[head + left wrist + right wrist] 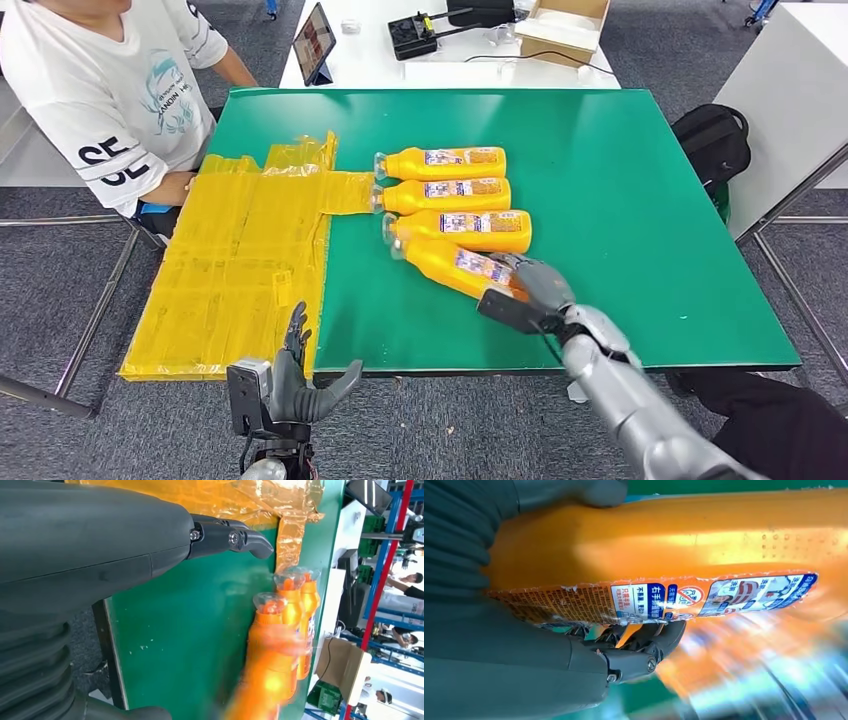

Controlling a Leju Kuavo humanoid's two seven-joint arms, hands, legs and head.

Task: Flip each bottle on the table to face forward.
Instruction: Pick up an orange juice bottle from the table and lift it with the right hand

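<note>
Left hand (pixel 295 385) sits below the near edge of the green table (pixel 640 220), off the surface, fingers spread, nothing in it. In the left wrist view the thumb (pixel 227 537) sticks out over the table edge, apart from the bottles.

Right hand (pixel 535 290) is above the table, fingers wrapped around the base end of the nearest bottle (pixel 455 266). That bottle is held off the table, angled, cap toward the yellow sheet (pixel 240 260), label up. Right wrist view shows the fingers (pixel 644 640) curled under the orange body (pixel 684 545), the label edge just above them; background is blurred.

Beyond it, three more bottles lie on their sides in a stack of rows, caps all toward the yellow sheet: second bottle (pixel 462 230) touching the held one, third bottle (pixel 445 195) just behind it, fourth bottle (pixel 442 163) farthest. Labels face up on all three.

The yellow sheet covers the table's left part, crumpled at its far end, one strip reaching to the bottle caps.

A person (pixel 110 90) in a white shirt sits at the table's far left corner. Behind the table stands a white desk (pixel 450 60) with a tablet (pixel 314 42), a black box (pixel 415 35) and a cardboard box (pixel 565 25). A black bag (pixel 712 140) lies on the floor to the table's right.
</note>
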